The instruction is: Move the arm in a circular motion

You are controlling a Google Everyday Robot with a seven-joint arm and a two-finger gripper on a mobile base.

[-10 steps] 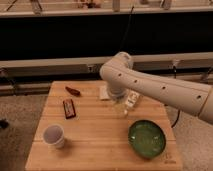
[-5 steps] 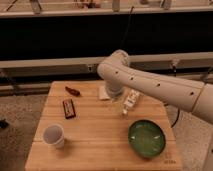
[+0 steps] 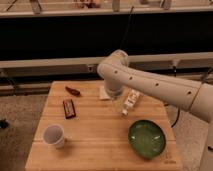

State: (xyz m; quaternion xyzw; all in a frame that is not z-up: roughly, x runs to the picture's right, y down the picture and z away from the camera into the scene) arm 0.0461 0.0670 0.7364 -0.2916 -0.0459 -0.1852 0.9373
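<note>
The large glossy white arm (image 3: 155,87) reaches in from the right edge over the far side of the wooden table (image 3: 95,150). Its rounded elbow (image 3: 116,65) is above the table's back middle. From the elbow a short link points down to the gripper (image 3: 115,96), which hangs well above the table's back part between a white napkin (image 3: 104,94) and a small lying bottle (image 3: 130,102). The arm's own body hides most of the gripper.
On the table are a white cup (image 3: 54,135) at front left, a green bowl (image 3: 146,138) at front right, a dark wrapped bar (image 3: 69,108) and a red chili pepper (image 3: 73,91) at back left. A dark counter and rail (image 3: 60,62) stand behind.
The arm's elbow has shifted a little to the left and back, and the long link has swung off the small bottle, which now shows more fully.
</note>
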